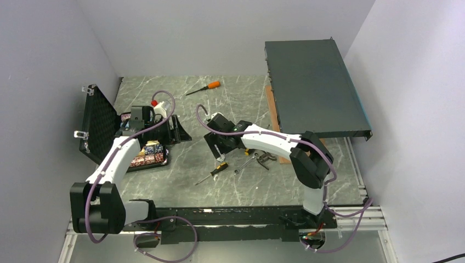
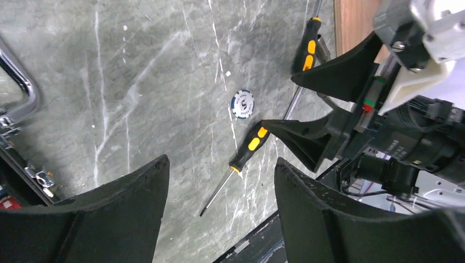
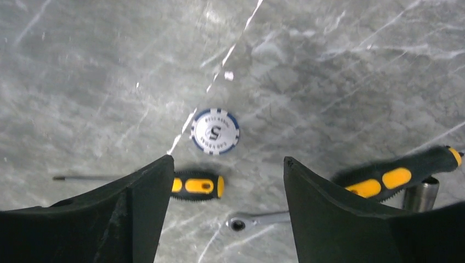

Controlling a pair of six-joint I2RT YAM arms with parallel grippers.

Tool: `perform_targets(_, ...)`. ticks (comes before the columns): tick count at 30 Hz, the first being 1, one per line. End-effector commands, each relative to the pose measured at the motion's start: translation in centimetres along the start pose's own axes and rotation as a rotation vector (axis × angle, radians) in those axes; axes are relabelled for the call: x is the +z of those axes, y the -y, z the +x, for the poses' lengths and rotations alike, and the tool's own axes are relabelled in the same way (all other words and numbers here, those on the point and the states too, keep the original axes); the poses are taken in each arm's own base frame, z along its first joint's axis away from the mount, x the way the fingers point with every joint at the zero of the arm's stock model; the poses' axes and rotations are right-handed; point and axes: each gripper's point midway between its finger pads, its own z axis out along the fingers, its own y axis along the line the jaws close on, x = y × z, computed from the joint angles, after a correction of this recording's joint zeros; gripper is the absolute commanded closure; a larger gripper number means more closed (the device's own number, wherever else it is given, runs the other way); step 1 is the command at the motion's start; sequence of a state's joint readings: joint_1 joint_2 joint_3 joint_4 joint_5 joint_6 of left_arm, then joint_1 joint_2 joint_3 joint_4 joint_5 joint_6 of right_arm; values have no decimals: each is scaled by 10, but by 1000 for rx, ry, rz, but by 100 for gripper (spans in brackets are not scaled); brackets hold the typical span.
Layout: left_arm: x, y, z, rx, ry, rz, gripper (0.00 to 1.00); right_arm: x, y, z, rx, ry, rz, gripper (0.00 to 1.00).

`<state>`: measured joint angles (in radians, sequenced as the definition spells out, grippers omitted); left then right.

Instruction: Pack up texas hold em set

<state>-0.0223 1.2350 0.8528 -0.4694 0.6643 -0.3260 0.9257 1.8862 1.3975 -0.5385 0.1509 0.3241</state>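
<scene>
High overview, close downward wrists, shared chip (image 3: 215, 131)

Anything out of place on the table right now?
Yes. One blue-and-white poker chip lies flat on the table, away from the open case, next to a yellow-handled screwdriver. The right gripper hangs open above it.
</scene>
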Motion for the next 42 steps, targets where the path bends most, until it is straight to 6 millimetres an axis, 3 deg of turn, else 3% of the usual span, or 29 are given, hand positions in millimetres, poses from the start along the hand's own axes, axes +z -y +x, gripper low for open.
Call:
perform_targets(1,10,12,6,85,-40,-9,27,-47,-6,-7,4,50,-55,23)
perform_targets(7,34,16,36,130,-151,-129,30,-120,-12,-27,14,247,-173,18)
perform_targets(15,83,28,70,94,-265,-422,37,-244,24,-35,77,581,-189,10)
perform_targets(20,114,43,80,157,-284,-604,36,-291,45,-27,82,690,-171,7)
perform_targets(24,130,53,83,190,-300,-675,36,-312,54,-17,89,740,-177,6)
perform_targets(30,141,54,88,188,-325,-669,31,-325,60,-2,87,771,-193,4)
perform_targets(35,146,47,97,183,-357,-679,30,-325,65,4,76,772,-178,3)
perform_targets(42,157,25,107,180,-386,-687,38,-319,63,5,67,769,-182,3)
